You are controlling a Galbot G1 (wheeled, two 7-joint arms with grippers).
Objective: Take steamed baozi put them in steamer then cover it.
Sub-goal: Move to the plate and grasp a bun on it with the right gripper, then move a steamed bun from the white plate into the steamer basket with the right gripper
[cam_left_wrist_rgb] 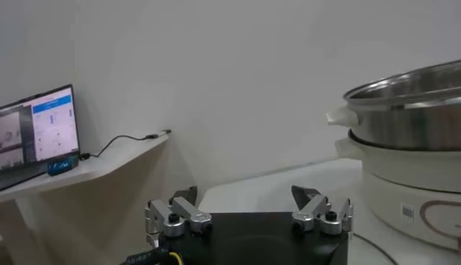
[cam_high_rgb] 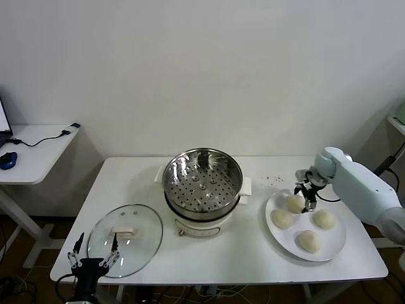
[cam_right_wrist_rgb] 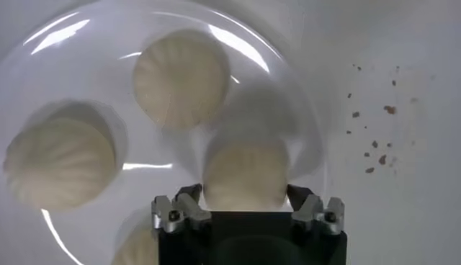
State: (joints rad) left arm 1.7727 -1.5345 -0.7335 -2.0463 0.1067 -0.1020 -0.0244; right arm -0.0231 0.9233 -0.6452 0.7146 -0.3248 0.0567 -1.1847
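Four steamed baozi are seen on a white plate at the right side of the white table. The right gripper is lowered over the bun at the back of the plate, and in the right wrist view its fingers are set on either side of that bun, close against it; whether the dough is already pinched cannot be told from these views. The bun is shown resting on the plate.

The steamer is placed at the middle of the table, its perforated tray bare. The cover is laid flat on the table to the steamer's left, handle up. The left gripper is held above the table's near edge, just beside the cover, with its fingers spread wide and nothing between them.

A few dark crumbs are scattered between steamer and plate.
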